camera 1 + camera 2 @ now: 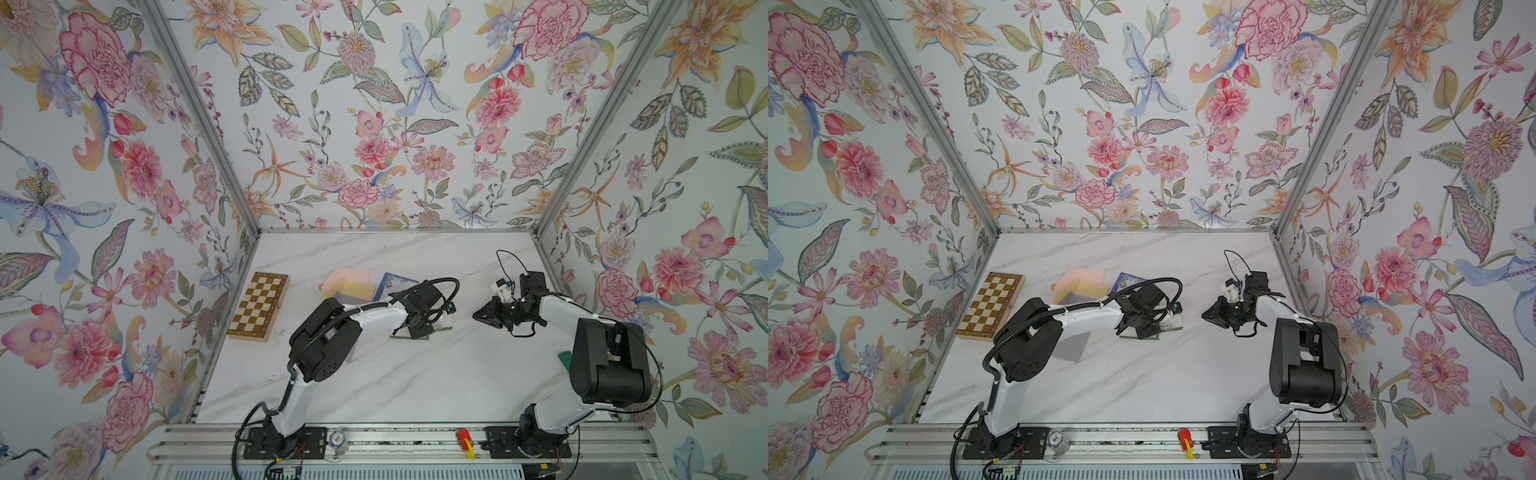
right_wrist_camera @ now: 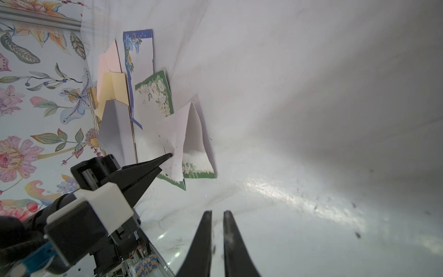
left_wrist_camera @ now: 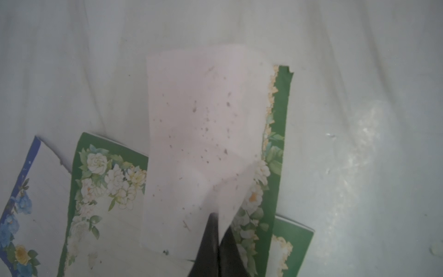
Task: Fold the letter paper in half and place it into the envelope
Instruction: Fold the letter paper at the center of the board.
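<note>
Down at the front, a metal rail holds the feet of both arms. A small red and yellow thing and a round see-through thing sit on it between the two feet. Past the rail is the white table with grey streaks.

The right gripper is held over the bare table, off to the side of the papers. Its two fingers are just a little apart and nothing is between them.

The left gripper is pinched tight on the letter paper. This paper has a green edge with white flowers. Part of it is lifted and bent over so its plain white back shows, and the rest lies flat below. The pinch is at the edge of the lifted part.

Under it lies another green flower sheet, flat. Next comes a blue flower sheet. Beyond these, the envelopes lie in a pile, grey, yellow and pink, overlapping. The letter paper is not in any of them.

Farther left a chessboard rests by the side wall. Flowered walls close in the back.
</note>
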Action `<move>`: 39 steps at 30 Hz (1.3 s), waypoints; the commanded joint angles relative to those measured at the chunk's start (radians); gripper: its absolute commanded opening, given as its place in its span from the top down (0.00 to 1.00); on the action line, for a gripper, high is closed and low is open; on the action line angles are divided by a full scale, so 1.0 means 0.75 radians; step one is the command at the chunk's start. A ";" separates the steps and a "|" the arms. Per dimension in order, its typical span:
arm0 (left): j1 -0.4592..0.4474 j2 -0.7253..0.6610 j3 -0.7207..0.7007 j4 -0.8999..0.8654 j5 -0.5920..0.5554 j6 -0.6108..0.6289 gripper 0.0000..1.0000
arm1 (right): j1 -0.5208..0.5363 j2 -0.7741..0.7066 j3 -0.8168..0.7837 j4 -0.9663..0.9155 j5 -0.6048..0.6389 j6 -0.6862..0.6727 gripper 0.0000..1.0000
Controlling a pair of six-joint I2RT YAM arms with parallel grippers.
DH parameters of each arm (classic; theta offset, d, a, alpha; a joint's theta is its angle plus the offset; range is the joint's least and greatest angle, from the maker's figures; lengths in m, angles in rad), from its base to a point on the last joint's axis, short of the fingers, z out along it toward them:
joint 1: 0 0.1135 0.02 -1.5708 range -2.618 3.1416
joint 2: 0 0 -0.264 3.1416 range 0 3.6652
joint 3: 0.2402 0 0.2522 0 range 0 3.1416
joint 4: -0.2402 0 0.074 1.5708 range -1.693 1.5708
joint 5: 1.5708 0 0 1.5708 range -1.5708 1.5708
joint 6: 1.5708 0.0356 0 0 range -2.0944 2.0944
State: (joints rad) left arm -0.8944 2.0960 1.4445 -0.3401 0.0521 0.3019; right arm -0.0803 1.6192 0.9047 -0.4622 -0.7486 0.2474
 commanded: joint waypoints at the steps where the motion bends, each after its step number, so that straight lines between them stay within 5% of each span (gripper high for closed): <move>1: -0.040 -0.074 -0.043 0.087 -0.108 0.120 1.00 | -0.009 -0.038 0.045 -0.059 -0.006 -0.033 0.86; 15: -0.102 -0.146 -0.239 0.308 -0.180 0.348 1.00 | 0.028 -0.001 0.189 -0.132 -0.014 -0.025 0.81; 39: -0.178 -0.167 -0.451 0.605 -0.305 0.444 1.00 | 0.451 0.361 0.380 0.095 -0.014 0.225 0.81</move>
State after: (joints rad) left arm -1.0161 2.0022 1.1194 0.1089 -0.1658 0.6220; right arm 0.2298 1.8687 1.1664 -0.4355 -0.7494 0.3763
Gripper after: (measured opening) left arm 0.049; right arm 0.193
